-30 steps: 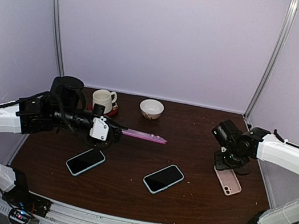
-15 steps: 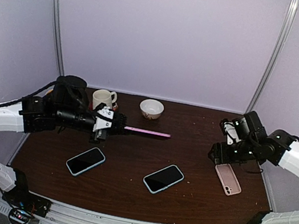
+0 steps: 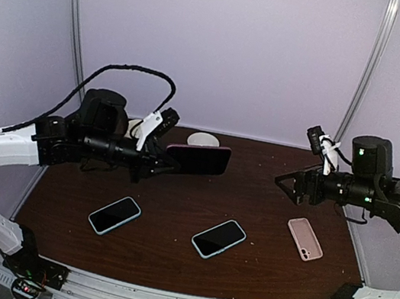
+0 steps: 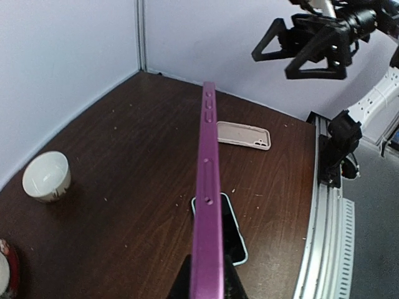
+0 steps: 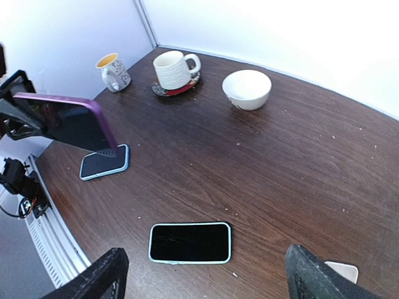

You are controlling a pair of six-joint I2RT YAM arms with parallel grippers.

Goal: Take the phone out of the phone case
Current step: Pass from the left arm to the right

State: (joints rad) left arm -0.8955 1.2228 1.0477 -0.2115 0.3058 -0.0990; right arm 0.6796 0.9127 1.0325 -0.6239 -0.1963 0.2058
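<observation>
Phone (image 3: pixel 200 159), snug in its purple case (image 4: pixel 207 205), hangs in the air above the middle of the surface (image 3: pixel 267 208). The left hand (image 3: pixel 160 162) pinches it at one short end, fingers shut tight on it. The phone's long axis runs roughly level and across the rig, from the left hand out toward the right one, so its free short end faces the right hand (image 3: pixel 287 182). It seems to stand on edge rather than flat (the left wrist view looks straight down the button side of the case, and the right wrist view shows a dark face framed by the purple rim). The right hand is spread wide and holds nothing. It hovers at about the phone's height, well apart from it, with its opening turned toward the free end. The right arm is therefore the one placed to act, and its likely approach lies along the phone's own length. To bite on the free end or peel the case rim, its fingers would probably need to straddle the thin dimension. A pink case (image 3: pixel 304 238) lies flat below the right hand, out of that path.
</observation>
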